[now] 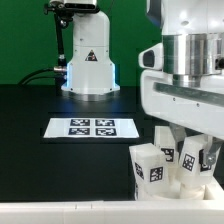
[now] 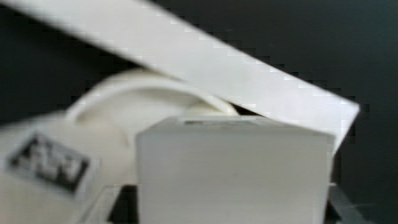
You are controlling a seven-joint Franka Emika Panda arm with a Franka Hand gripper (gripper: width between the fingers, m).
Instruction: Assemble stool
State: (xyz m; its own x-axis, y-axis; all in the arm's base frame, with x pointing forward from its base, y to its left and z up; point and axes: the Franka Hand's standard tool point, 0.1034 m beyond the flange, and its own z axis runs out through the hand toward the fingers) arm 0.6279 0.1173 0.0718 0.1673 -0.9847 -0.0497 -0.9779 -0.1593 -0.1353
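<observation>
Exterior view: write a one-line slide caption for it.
Arm's tool lowered among white tagged stool legs at a black table's edge, marker board behind.

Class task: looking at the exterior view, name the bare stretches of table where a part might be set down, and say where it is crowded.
Free: black table on the exterior view's left of the marker board, and between it and the arm base. Crowded: around the gripper and stool legs.

The place is a robotics lab test cell. A black table (image 1: pixel 40 105) fills the exterior view, backed by a green screen (image 1: pixel 25 35) at the upper left. A white robot base (image 1: pixel 88 60) is bolted at top centre, and the marker board (image 1: pixel 92 127) lies mid-frame.
</observation>
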